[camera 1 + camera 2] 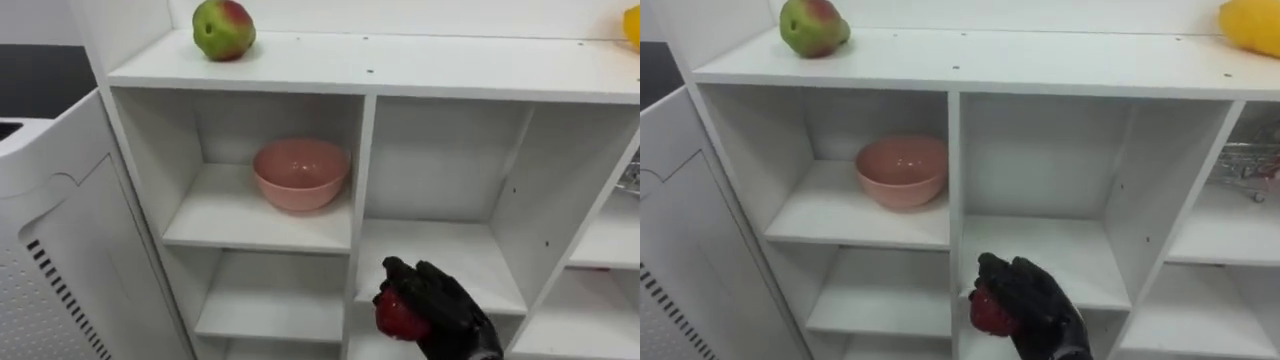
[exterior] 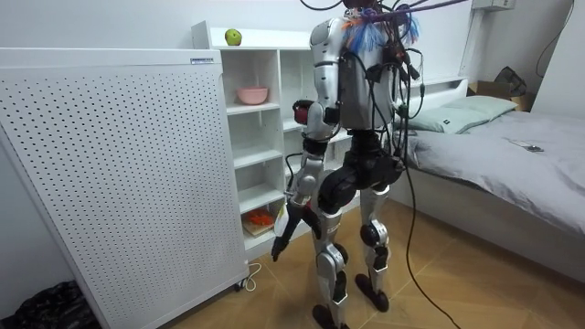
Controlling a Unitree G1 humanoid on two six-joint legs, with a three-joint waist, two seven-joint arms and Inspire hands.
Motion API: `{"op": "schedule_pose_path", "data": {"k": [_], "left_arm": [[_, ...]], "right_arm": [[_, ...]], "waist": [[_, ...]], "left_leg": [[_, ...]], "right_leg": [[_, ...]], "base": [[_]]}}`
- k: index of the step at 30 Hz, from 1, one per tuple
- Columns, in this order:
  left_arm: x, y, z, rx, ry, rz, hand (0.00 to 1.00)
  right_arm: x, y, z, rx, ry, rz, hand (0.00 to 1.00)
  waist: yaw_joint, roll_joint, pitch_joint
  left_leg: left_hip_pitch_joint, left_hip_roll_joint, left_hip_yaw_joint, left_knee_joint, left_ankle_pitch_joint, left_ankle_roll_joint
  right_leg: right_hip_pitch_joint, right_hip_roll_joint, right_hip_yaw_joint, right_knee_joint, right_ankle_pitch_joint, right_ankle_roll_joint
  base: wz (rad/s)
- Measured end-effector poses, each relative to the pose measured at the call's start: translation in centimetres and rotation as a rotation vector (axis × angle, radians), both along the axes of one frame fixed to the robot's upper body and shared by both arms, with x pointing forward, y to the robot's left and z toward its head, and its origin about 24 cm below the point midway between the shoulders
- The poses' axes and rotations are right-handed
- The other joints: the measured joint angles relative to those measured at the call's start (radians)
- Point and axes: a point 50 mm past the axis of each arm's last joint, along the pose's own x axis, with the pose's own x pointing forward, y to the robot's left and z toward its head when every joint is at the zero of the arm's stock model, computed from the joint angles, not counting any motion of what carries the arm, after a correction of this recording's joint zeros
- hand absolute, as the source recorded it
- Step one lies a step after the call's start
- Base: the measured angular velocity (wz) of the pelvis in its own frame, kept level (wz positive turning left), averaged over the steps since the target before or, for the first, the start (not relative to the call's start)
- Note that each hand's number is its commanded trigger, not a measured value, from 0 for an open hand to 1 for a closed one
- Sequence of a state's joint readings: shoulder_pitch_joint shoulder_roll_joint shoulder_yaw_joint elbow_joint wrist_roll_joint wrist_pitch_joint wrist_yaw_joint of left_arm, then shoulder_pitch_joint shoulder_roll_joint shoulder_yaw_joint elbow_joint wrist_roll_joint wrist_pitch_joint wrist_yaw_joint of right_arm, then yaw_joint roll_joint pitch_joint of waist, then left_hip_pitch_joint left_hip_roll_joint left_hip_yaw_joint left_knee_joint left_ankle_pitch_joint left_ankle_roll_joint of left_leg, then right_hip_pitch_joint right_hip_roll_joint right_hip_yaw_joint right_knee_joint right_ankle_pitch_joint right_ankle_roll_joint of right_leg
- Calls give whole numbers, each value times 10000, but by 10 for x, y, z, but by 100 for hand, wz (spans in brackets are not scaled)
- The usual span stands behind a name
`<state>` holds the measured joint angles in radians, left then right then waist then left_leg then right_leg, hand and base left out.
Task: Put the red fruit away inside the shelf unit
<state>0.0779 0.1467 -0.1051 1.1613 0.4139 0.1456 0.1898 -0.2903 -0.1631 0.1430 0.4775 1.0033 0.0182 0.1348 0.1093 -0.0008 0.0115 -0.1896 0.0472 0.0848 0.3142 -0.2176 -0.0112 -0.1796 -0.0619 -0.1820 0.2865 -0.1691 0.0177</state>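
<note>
My right hand (image 1: pixel 452 308) is low in front of the white closet (image 1: pixel 400 66), fingers curled round a red fruit (image 1: pixel 397 316). It hovers before the middle column, just below the shelf board there. On the closet's top board lie a green and red apple (image 1: pixel 223 28) at the left and a yellow fruit (image 1: pixel 1252 25) at the right. A pink bowl (image 1: pixel 300 172) stands in the upper left compartment. In the room view I stand facing the closet, and my left hand (image 2: pixel 281 238) hangs by my thigh with straight fingers.
A white perforated panel (image 2: pixel 119 183) stands against the closet's left side. A wire basket (image 1: pixel 1250 165) shows in the right compartment. Something orange (image 2: pixel 262 217) lies on a low shelf. A bed (image 2: pixel 512 155) is to my right.
</note>
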Motion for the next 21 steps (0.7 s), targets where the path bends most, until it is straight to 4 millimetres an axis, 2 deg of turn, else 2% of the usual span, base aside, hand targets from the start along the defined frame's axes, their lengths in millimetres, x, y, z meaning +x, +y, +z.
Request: {"op": "schedule_pose_path", "data": {"k": [2, 7, 9, 11, 15, 21], "left_arm": [[1, -2, 0, -137, -58, 194, 0], [2, -15, -3, -613, -117, 520, 0], [-1, -17, -4, -684, -28, 525, 0], [-1, -19, -4, -747, -82, 516, 0], [2, -21, -3, -898, -308, 696, 0], [8, -20, -1, -829, -643, 968, 0]], "right_arm": [[-2, -1, -13, 623, 616, -339, 100], [-8, -16, -36, 2566, 1920, -1680, 100], [-13, -21, -45, 3135, 2442, -2235, 100], [-14, -28, -49, 3651, 2706, -2741, 100], [-2, -45, -45, 4674, 2874, -3940, 100], [27, -56, -17, 5987, 2475, -4803, 100]], "waist": [[14, 61, 40], [104, 335, 223], [220, 374, 247], [251, 312, 259], [270, 228, 290], [342, 128, 293]], "left_leg": [[-413, 1, -28, 271, 0, 7], [-2050, -110, -91, 1125, 29, 153], [-2396, -171, -84, 1312, 35, 163], [-2846, -278, -30, 1448, 85, 189], [-3828, -430, -19, 1738, 293, 214], [-4614, -439, 101, 2045, 313, 236]], "right_leg": [[-344, -45, -113, 216, -5, -8], [-1969, -290, -112, 1343, -173, -82], [-2424, -388, -42, 1710, -295, -83], [-3086, -489, 181, 2223, -489, -87], [-4253, -764, 173, 2974, -611, -193], [-5141, -912, 164, 3419, -607, -296]], "base": [[10], [11], [0], [5], [11], [0]]}}
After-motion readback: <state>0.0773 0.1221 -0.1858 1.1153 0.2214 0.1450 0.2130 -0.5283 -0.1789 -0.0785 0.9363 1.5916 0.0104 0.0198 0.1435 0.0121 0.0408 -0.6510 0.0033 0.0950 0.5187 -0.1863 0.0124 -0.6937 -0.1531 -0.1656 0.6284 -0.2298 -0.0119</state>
